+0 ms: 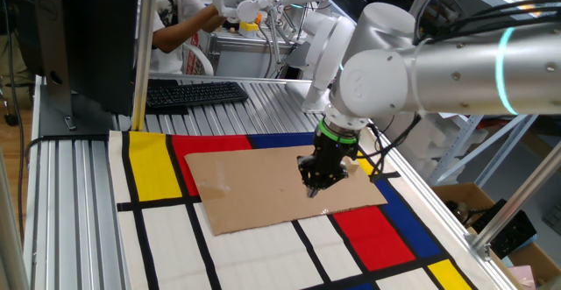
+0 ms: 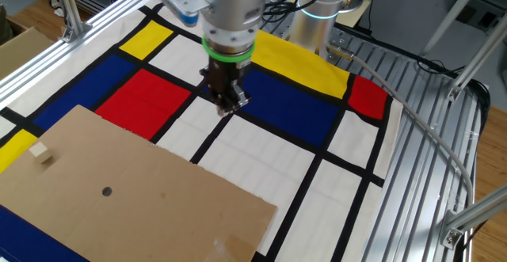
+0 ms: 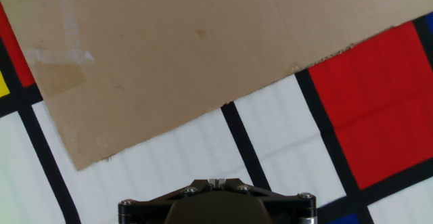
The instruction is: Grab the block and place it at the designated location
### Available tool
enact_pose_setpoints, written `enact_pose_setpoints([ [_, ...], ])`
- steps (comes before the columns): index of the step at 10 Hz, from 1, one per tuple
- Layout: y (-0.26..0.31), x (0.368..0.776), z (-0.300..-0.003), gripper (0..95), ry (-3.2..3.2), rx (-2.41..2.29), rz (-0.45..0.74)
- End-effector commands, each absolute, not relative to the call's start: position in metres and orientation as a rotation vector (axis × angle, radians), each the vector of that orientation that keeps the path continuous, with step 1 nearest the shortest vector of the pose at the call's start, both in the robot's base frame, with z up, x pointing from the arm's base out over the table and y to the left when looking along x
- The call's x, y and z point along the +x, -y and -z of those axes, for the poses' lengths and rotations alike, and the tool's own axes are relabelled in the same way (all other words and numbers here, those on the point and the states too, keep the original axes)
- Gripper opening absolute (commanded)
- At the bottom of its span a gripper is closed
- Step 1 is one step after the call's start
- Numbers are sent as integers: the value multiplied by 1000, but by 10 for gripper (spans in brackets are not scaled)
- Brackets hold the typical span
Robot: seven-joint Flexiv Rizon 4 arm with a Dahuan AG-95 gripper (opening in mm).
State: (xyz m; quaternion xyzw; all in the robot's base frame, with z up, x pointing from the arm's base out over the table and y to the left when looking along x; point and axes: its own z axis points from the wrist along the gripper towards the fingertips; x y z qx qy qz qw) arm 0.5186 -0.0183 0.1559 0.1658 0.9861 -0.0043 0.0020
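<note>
One little block (image 2: 42,154) sits on the cardboard (image 2: 158,191), close to that sheet's far left corner in the other fixed view. It is a tiny pale cube, so it has no long side to line up with. A small dark dot (image 2: 107,191) is on the cardboard too, just a bit toward 4 o'clock from the block.

From the block, the gripper (image 2: 230,104) is off toward 2 o'clock, well apart from it, hanging over the colored cloth (image 2: 285,104) beyond the cardboard's edge. So from the gripper, the block lies toward 8 o'clock in that view. There is only one arm, so that is the one that must go.

In one fixed view the gripper (image 1: 317,185) points straight down near the cardboard's right side, and I cannot see the block there; the arm may be hiding it. The hand view shows only cardboard, tape and cloth squares, no block.

The fingers look pressed together, with nothing between them.

I think the grab has not started. The gripper would have to slide across toward the block, spread its fingers, then drop around it. Such a tiny cube could get knocked away if the fingers come down a bit off.
</note>
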Motion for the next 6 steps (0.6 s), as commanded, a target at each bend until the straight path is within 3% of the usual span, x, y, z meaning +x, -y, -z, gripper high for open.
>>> enact_pose_setpoints([
  [1,26,532,-149,0,-3095,513,11],
  [6,107,630,-125,0,-3111,437,6],
])
